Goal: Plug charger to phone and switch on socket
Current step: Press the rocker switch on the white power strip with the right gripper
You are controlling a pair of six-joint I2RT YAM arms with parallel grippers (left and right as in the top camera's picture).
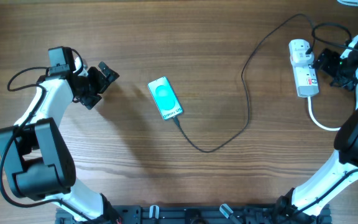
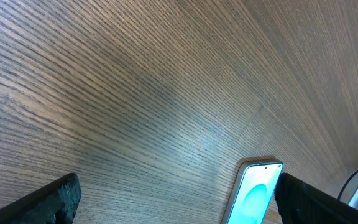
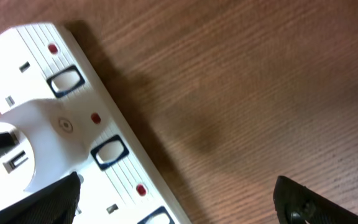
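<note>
The phone lies face up mid-table, its light-blue screen lit with a teal oval. The charger's thin black cable meets the phone's lower edge, loops right and runs up to the white adapter. The adapter sits in the middle outlet of the white socket. My left gripper is open, left of the phone and apart from it. In the left wrist view the phone shows just inside the right fingertip. My right gripper hangs open just right of the socket, over its switches, beside the adapter.
The socket's thick white cord curves off under the right arm toward the back. Dark arm wiring loops at the back right. Bare wood lies between the phone and the socket.
</note>
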